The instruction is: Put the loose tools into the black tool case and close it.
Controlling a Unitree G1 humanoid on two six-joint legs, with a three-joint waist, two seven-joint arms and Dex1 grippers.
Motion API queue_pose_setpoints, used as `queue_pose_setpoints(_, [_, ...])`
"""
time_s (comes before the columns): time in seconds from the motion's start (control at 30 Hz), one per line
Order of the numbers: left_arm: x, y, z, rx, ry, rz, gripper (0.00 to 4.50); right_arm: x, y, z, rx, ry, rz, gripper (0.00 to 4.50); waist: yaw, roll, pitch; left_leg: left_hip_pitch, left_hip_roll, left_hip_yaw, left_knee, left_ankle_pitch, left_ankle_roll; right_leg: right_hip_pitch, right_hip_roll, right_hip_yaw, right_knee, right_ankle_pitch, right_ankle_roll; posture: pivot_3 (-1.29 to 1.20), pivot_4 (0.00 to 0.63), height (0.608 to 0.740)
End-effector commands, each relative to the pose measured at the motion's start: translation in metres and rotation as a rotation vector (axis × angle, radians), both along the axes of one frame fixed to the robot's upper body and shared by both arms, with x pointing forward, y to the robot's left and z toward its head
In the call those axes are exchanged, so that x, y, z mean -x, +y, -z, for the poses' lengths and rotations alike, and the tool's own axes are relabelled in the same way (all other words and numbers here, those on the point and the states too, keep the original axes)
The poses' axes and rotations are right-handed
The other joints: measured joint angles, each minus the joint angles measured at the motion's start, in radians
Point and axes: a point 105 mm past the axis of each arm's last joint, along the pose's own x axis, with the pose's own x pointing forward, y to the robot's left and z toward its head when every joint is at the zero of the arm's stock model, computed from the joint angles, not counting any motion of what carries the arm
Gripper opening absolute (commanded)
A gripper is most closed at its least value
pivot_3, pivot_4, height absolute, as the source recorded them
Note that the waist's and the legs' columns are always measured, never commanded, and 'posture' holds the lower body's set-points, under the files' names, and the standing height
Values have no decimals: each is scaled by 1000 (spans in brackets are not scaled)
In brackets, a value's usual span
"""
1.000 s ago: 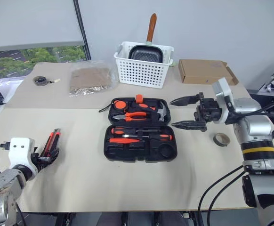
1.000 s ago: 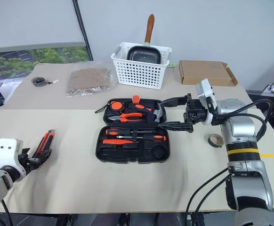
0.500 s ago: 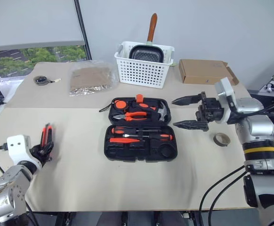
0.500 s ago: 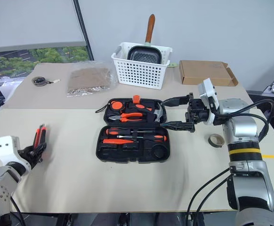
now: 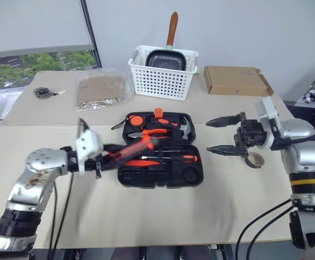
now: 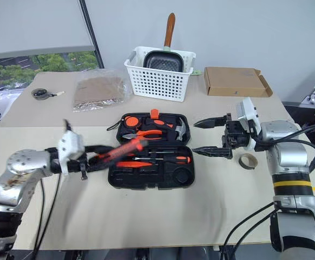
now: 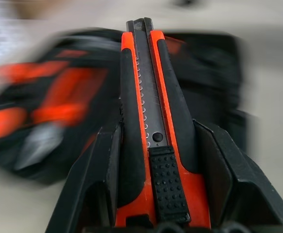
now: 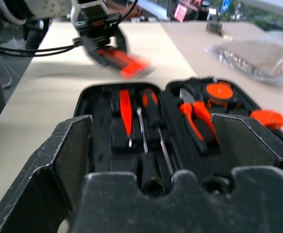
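The black tool case (image 5: 163, 182) lies open at the table's middle, with pliers (image 5: 156, 131), a hammer and two screwdrivers (image 5: 165, 157) in its slots. My left gripper (image 5: 112, 157) is shut on the orange-and-black utility knife (image 5: 138, 146), held well above the table at the case's left edge, its tip over the case. In the left wrist view the knife (image 7: 149, 111) sits clamped between both fingers (image 7: 102, 165). My right gripper (image 5: 208, 136) hangs open to the right of the case, pointing at it, with nothing between its fingers.
A white basket (image 5: 163, 81) with a pan stands behind the case, a cardboard box (image 5: 234, 80) to its right. A clear bag (image 5: 100, 89) and a small round object (image 5: 41, 92) lie at the back left. A tape roll (image 5: 255, 160) rests under my right wrist.
My left arm has swung from the table's left edge rightward and up to the case, carrying the utility knife. The right gripper stays open and has hardly moved.
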Motion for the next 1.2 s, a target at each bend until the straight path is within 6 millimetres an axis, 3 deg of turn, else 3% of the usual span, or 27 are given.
queue_pose_setpoints(0.03, [0, -15, -2, -91, -10, 145, 1783, 10, -7, -8, 26, -62, 13, 4500, 2, 0, 0, 0, 0, 0, 0, -3, 6, 0, 0, 0, 0, -2, 3, 0, 150, 700])
queue_pose_setpoints(0.2, [-14, -27, 1, -203, 7, 163, 1783, 17, -16, -4, 53, -59, 57, 4500, 6, 0, 0, 0, 0, 0, 2, -3, 8, 1, -1, 0, 0, -1, 4, 0, 150, 700])
queue_pose_setpoints(0.57, [-12, -38, 22, -298, 90, 236, 1783, 32, -25, 4, 65, -19, 79, 4500, 7, 0, 0, 0, 0, 0, 2, -3, 10, 1, 0, 1, 1, -2, 5, 0, 150, 700])
queue_pose_setpoints(1.03, [-23, -52, 32, -260, 82, 172, 1783, 39, -25, 2, 53, -14, 80, 4500, 9, 0, 0, 0, 0, -1, 4, -4, 13, 3, -2, 1, 0, -1, 6, 0, 150, 700])
queue_pose_setpoints(1.2, [-17, -53, 37, -258, 114, 190, 1783, 40, -24, -1, 51, -15, 76, 4500, 14, 0, 0, 0, 0, -1, 5, -4, 13, 3, -2, 1, 0, -1, 6, 0, 150, 700])
